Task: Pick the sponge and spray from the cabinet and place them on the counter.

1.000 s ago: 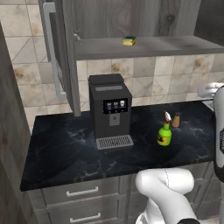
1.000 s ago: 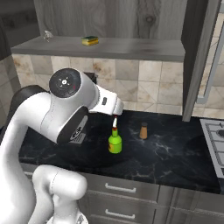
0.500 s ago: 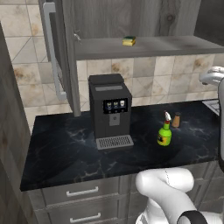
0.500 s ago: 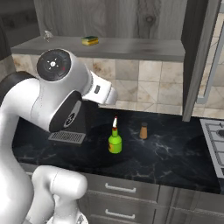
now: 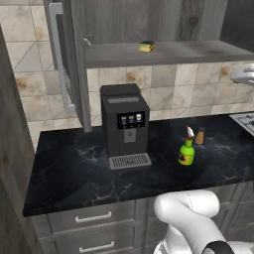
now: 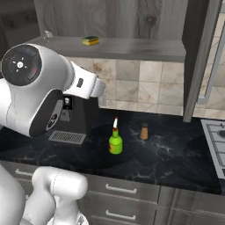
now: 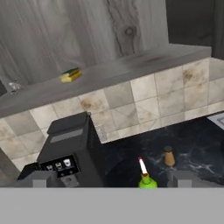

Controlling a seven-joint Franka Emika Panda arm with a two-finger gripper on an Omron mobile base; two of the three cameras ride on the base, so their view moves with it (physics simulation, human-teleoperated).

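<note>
Black counter (image 5: 74, 173) already bearing spray (image 5: 186, 152); sponge (image 7: 70, 75) on cabinet (image 7: 131, 65) shelf, eleven o'clock. Gripper (image 7: 109, 179) wide open, empty. Next: reach up for sponge.

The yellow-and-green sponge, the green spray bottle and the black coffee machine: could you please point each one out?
Yellow-and-green sponge (image 5: 146, 46): left base view, its yellow side.
Green spray bottle (image 6: 115, 144): right base view, its labelled body.
Black coffee machine (image 5: 125, 126): left base view, its front panel.
</note>
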